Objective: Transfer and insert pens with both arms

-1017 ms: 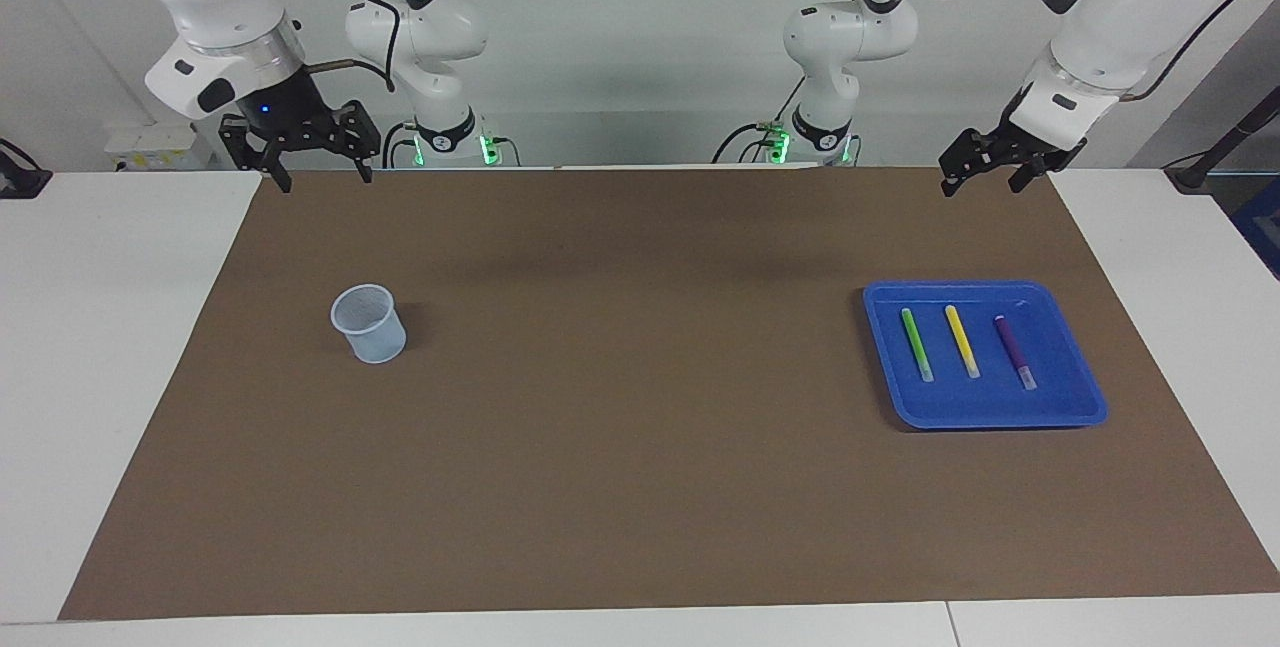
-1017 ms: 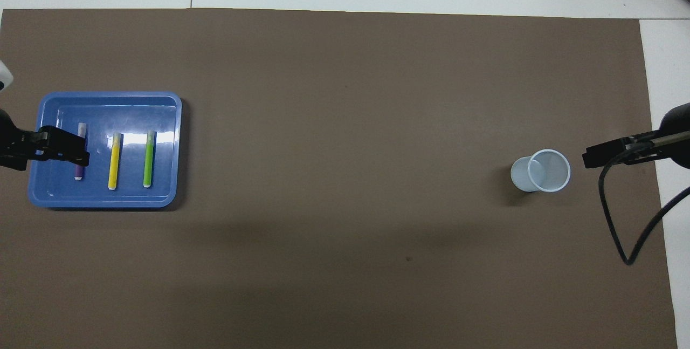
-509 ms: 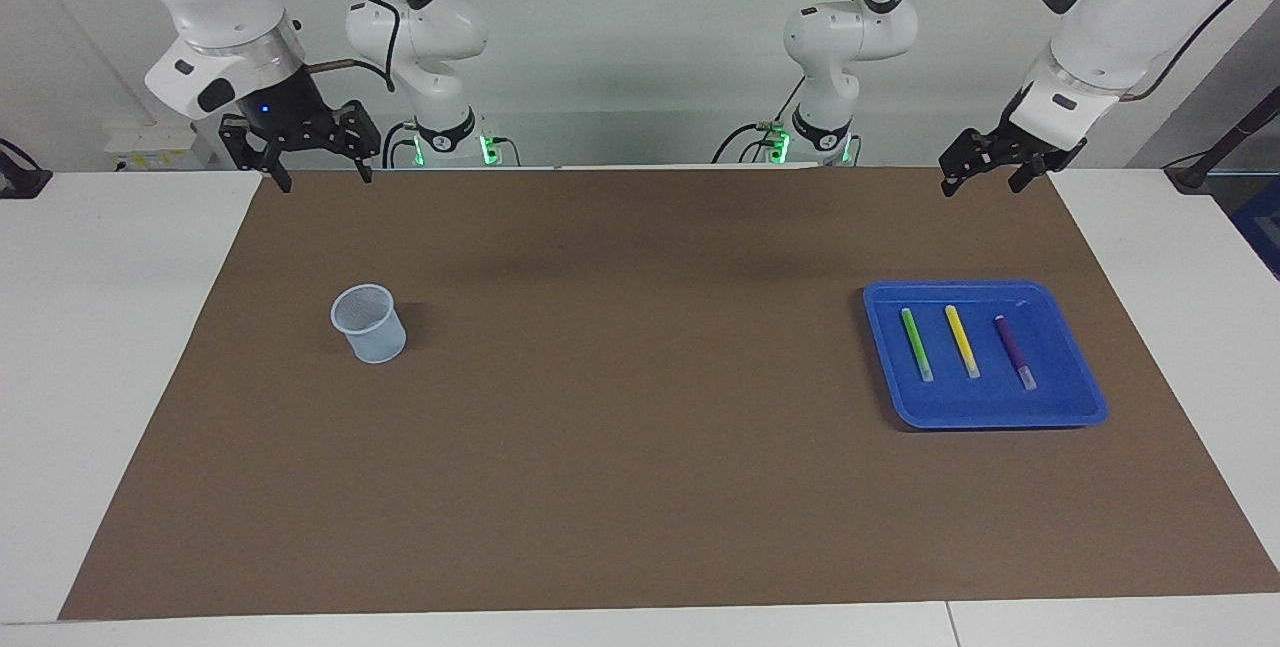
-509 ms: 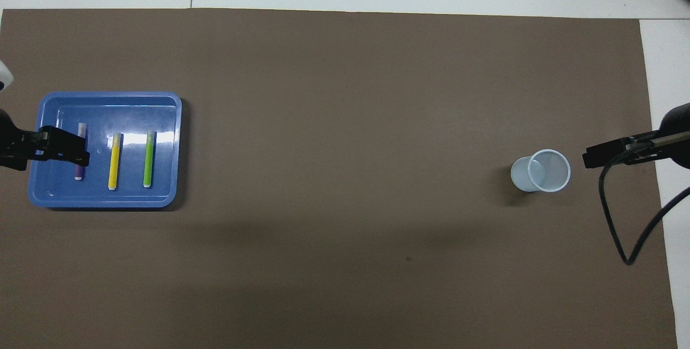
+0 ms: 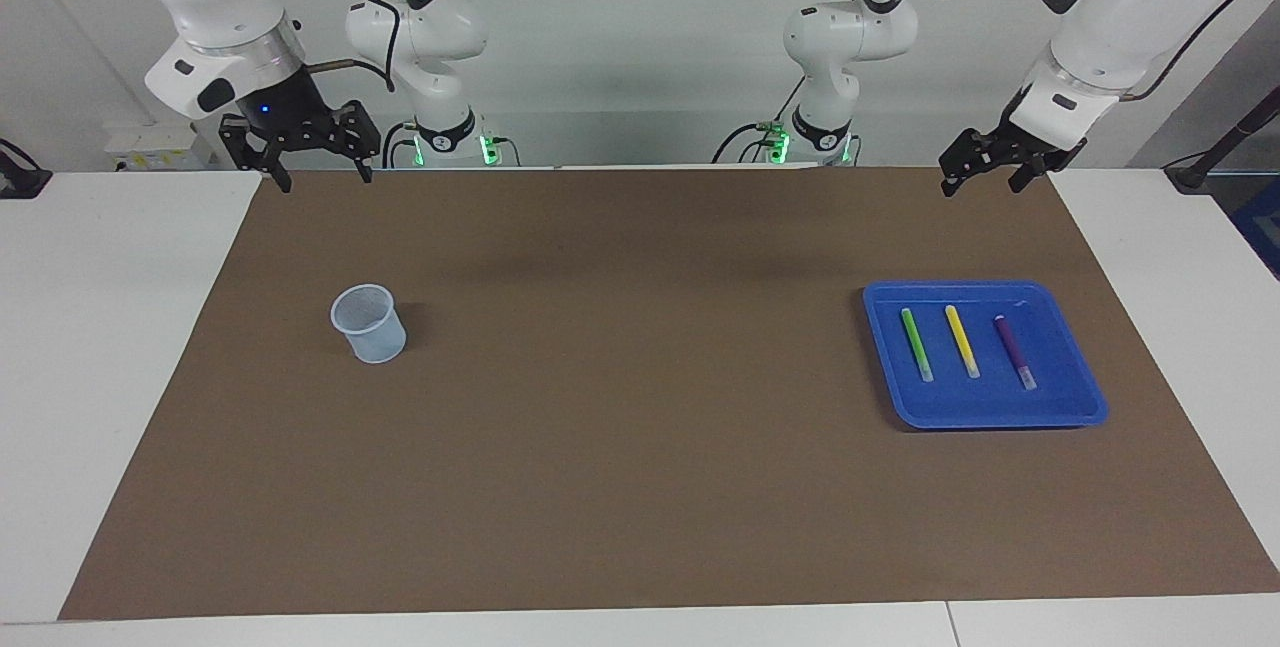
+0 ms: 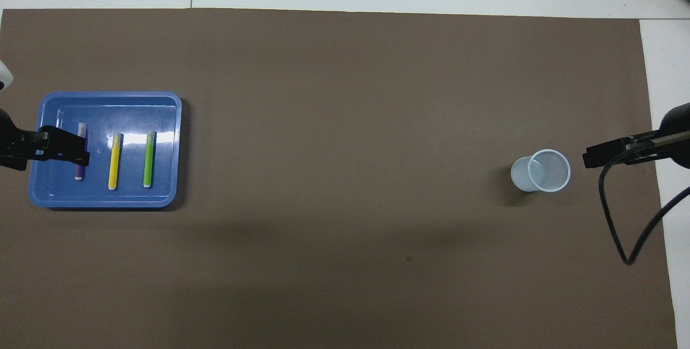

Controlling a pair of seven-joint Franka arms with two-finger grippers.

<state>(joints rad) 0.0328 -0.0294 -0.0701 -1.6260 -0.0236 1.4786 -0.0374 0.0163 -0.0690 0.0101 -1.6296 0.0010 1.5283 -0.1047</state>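
Lying in tray (image 5: 1085, 397), toward left arm's end: 3 pens (image 5: 961, 340), parallel, close-set. Cup (image 5: 368, 324) well apart, toward right arm's end. Left gripper (image 5: 985, 172), right gripper (image 5: 300, 149): raised, wide, empty. Risk: finger nudging neighbouring pen; slanted handover grip missing cup.

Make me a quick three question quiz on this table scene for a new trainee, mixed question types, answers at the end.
1. True or false: all three pens lie in the blue tray.
2. Which pen lies between the other two? A green pen B yellow pen C purple pen
3. Fill in: the cup stands toward the ____ arm's end of the table.

Key: 1 true. 2 B. 3 right. The left gripper and right gripper are open and empty.
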